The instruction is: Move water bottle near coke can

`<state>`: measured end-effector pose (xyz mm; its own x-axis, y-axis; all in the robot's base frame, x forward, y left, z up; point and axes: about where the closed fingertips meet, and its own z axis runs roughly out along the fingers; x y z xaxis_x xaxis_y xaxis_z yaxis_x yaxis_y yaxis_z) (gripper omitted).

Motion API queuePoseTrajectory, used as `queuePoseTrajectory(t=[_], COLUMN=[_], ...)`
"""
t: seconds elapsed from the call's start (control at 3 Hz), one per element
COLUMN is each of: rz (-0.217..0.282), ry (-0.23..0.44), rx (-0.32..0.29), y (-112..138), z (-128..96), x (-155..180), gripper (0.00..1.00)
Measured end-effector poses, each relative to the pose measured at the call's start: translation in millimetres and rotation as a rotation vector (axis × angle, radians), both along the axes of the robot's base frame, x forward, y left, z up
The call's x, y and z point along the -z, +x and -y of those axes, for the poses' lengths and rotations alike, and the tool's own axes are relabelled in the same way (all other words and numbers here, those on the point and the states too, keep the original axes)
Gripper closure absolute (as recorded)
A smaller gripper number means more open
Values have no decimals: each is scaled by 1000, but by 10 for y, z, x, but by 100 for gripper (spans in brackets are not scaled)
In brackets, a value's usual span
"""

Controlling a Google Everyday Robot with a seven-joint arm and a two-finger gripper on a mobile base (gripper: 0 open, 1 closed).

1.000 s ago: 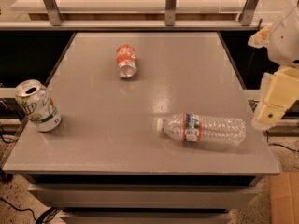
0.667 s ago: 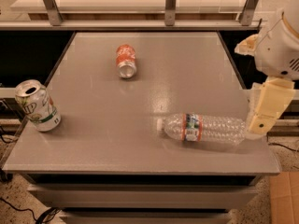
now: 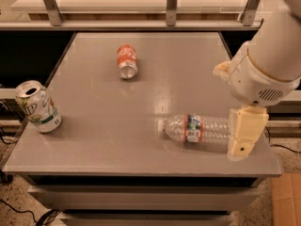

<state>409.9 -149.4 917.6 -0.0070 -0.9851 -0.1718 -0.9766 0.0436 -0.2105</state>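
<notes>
The water bottle (image 3: 197, 128) lies on its side on the grey table (image 3: 117, 126), front right, with its white cap pointing left. The coke can (image 3: 127, 61) lies on its side at the back, left of centre, well apart from the bottle. My gripper (image 3: 242, 134) hangs from the white arm (image 3: 268, 65) at the right, directly at the bottle's base end. It covers that end in the camera view. I cannot tell whether it touches the bottle.
A white-and-green 7UP can (image 3: 37, 106) stands upright near the table's left edge. A metal rail with posts (image 3: 171, 6) runs behind the table. A cardboard box (image 3: 287, 201) sits on the floor at the lower right.
The arm has moved in from the right edge towards the table and down, bringing the gripper to the bottle's base end. The bottle and both cans have not moved.
</notes>
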Motion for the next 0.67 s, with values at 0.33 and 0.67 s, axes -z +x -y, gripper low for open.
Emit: queuePoseTrajectory(t=[0.33, 0.67], rz=[-12, -28], ry=[-33, -62], rx=[-44, -81], y=[9, 58], z=[-174, -332], x=[235, 421], gripper=[0, 0])
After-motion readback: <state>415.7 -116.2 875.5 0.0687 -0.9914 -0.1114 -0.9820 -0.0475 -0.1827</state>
